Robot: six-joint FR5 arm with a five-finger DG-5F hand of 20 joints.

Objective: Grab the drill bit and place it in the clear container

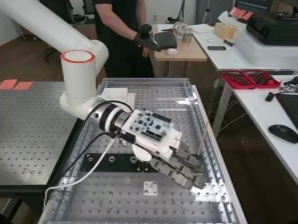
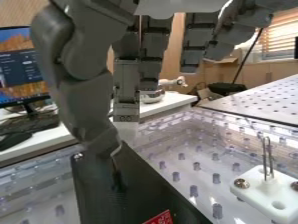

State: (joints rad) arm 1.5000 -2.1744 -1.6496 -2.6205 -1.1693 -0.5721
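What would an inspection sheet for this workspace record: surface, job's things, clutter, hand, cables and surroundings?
Surface: perforated panel with a black plate and a small white bracket on it.
Job's things: drill bit and clear container cannot be identified with certainty.
Clutter: red trays and a black mouse on the side table.
Hand: dark grey hand above the panel; whether it grips anything is unclear.
Cables: white cable curving down from the arm's wrist, crossing the panel's left edge.
Surroundings: lit monitor; a second perforated table alongside.
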